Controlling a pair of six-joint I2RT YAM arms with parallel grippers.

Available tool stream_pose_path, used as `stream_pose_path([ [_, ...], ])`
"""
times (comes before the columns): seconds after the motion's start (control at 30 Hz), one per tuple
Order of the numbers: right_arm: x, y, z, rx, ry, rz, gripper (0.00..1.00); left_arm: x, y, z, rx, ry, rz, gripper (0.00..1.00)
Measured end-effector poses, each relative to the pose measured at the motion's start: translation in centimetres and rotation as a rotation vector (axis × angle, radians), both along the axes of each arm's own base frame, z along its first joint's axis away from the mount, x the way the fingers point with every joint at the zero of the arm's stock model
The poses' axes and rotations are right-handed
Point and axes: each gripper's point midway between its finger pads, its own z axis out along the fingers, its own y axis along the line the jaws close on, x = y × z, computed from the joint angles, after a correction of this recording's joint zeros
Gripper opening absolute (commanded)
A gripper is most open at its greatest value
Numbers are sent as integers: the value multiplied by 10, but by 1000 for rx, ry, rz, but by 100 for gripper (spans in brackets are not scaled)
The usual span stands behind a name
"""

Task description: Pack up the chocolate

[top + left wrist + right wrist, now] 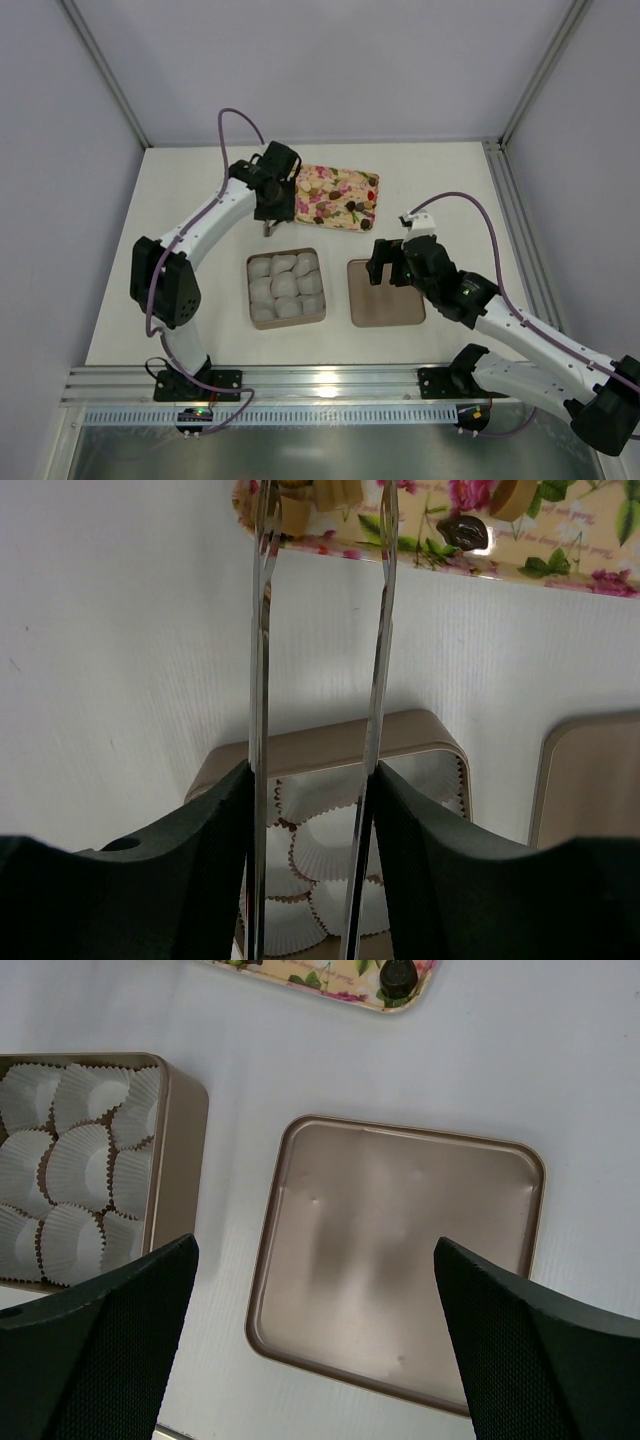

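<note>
So at this point your white worktop [450, 190] was carrying everything, with both arms bolted at the near edge. Your left arm [205, 225] reached the furthest, up to the near-left corner of the floral tray [340, 200], which lay flat toward the far side. Your right arm [520, 325] reached in from the right and hung over the brown lid [400, 1250]. The lid lay hollow side up just beside the square brown box [185, 1160], with a strip of worktop between them. Both sat nearer to you than the tray, box on the left, lid on the right. The box was packed wall to wall with white crinkled paper cups [75, 1165]. The left fingers [268, 228] were those long thin metal blades. In the left wrist view they ran side by side with a clear gap, nothing visibly caught between them, pointing at the tray's edge. The very tips ran off the top of that view, so I couldn't tell whether they touched anything. The right fingers [388, 265] were spread wide above the lid with nothing held. The chocolate [465, 530] was on the tray, well apart from the box: a dark brown piece near the tray's edge, plus a few tan-gold pieces [515, 495] close by, a couple of them right near the blades.
</note>
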Motion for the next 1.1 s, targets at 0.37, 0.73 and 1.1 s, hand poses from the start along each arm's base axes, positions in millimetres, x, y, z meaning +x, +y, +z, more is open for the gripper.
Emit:
stream_pose_path([
  [0.37, 1, -2, 2, 1, -7, -10, 100, 4, -14, -11, 9, 18, -23, 49],
  [0.73, 1, -5, -2, -5, -1, -17, 100, 10, -19, -32, 32, 56, -25, 47],
  [1.1, 2, -7, 0, 0, -7, -25, 100, 11, -26, -28, 28, 44, -36, 43],
])
